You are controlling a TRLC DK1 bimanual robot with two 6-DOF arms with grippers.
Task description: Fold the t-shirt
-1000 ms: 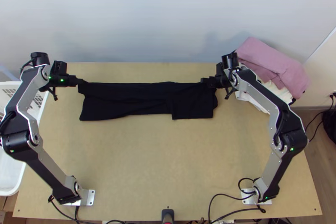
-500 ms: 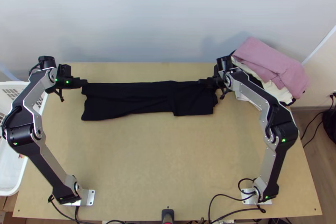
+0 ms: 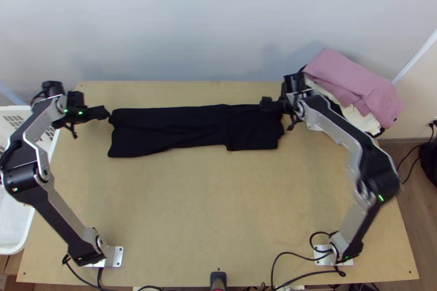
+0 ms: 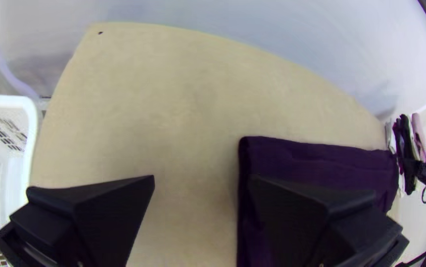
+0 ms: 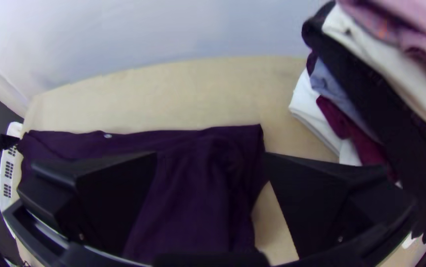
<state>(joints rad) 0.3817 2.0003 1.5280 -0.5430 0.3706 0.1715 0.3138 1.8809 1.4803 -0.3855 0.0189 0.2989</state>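
The dark t-shirt [image 3: 169, 127] lies folded up long and thin on the wooden table [image 3: 207, 203], up by its far edge. Its long way runs from left to right, almost in line with that edge, so one short end points to the left and the other to the right. The right end has a squarish part, and some wrinkles run along the middle

The left gripper [image 3: 106, 112] is just beside the shirt's far left corner. In the left wrist view its two fingers are spread wide apart, one in front of the cloth and one in front of bare table. The right gripper [image 3: 264, 105] is over the far side of the shirt's right end, so it hides a bit of it. In the right wrist view its fingers are wide apart too, with cloth seen between them

A pile of clothes [image 3: 352, 81] with pink on top sits near the shirt's right end, and the right arm [image 3: 333, 122] goes in front of part of it. A white basket [image 3: 26, 236] is at the table's left side, partly behind the left arm [image 3: 41, 165]. A pale wall [image 3: 191, 23] stands behind the table
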